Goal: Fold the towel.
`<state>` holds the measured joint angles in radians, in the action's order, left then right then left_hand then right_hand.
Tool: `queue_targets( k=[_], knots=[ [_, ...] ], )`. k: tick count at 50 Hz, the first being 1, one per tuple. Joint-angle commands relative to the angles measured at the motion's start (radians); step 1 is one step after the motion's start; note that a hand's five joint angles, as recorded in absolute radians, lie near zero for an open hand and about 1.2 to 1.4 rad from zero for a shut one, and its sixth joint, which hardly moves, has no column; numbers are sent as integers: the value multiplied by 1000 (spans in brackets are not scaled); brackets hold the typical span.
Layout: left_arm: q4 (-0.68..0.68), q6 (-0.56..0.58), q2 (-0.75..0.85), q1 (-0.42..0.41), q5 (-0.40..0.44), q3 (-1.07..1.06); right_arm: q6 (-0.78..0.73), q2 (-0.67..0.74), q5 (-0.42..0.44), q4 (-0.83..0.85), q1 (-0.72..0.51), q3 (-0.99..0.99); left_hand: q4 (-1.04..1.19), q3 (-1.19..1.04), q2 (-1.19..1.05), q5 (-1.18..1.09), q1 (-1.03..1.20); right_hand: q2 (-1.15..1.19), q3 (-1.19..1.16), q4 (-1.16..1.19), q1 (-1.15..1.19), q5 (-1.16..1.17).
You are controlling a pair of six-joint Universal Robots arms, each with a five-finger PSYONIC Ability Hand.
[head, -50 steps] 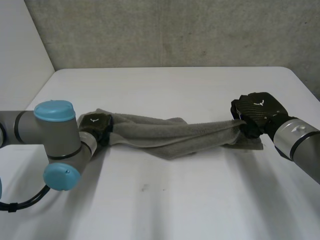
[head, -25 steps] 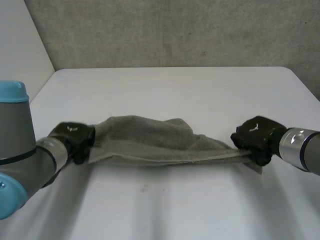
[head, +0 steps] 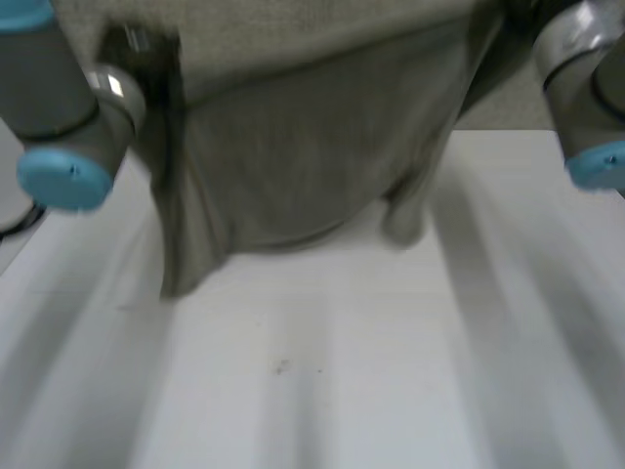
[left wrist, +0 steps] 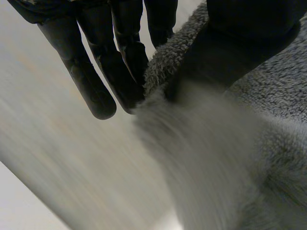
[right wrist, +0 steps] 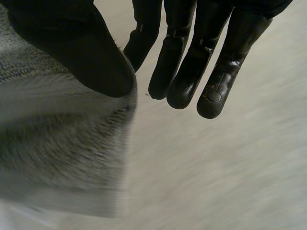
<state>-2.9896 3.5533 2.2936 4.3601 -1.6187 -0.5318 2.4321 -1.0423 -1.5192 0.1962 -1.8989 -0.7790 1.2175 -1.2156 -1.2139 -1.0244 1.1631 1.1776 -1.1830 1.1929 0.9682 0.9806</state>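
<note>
The grey towel (head: pixel 303 147) hangs spread in the air between my two raised arms, its lower edge sagging just above the white table (head: pixel 342 391). My left hand (head: pixel 156 68) holds the towel's upper left corner. In the left wrist view that left hand (left wrist: pixel 120 57) has straight fingers, and its thumb pinches the towel (left wrist: pixel 216 158) against them. The right wrist view has my right hand (right wrist: pixel 192 62) pinching the other top corner of the towel (right wrist: pixel 62 143) between thumb and a finger, its other fingers straight.
My left arm (head: pixel 59 107) and right arm (head: pixel 581 78) stand high at either side of the towel. A small dark speck (head: pixel 281 367) marks the table in front of the hanging cloth.
Both hands have lifted the towel off the table and raised it high. It now hangs spread between them instead of lying stretched along the surface.
</note>
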Motion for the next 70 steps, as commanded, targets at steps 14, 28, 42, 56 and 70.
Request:
queue_targets(
  k=[14,28,42,56,70],
  knots=[
    [-381,-131,-89,3,72,-573,31,-105,65,-41,9,-454,179,-181,-182,-197,233,219,-213,203,428,241],
    [-381,-122,-83,38,80,-961,-5,-28,188,-95,15,-755,179,-181,-182,-197,233,219,-213,203,428,241],
    [-88,-68,-368,50,72,-1217,-244,-200,194,-564,87,-887,179,-181,-182,-197,233,219,-213,203,428,241],
    [252,-67,-537,50,71,-1286,-427,-372,194,-758,161,-941,179,-181,-182,-197,233,219,-213,203,428,241],
    [72,-67,-257,47,66,-947,-300,-127,154,-397,112,-727,179,-181,-182,-197,233,219,-213,203,428,241]
  ],
)
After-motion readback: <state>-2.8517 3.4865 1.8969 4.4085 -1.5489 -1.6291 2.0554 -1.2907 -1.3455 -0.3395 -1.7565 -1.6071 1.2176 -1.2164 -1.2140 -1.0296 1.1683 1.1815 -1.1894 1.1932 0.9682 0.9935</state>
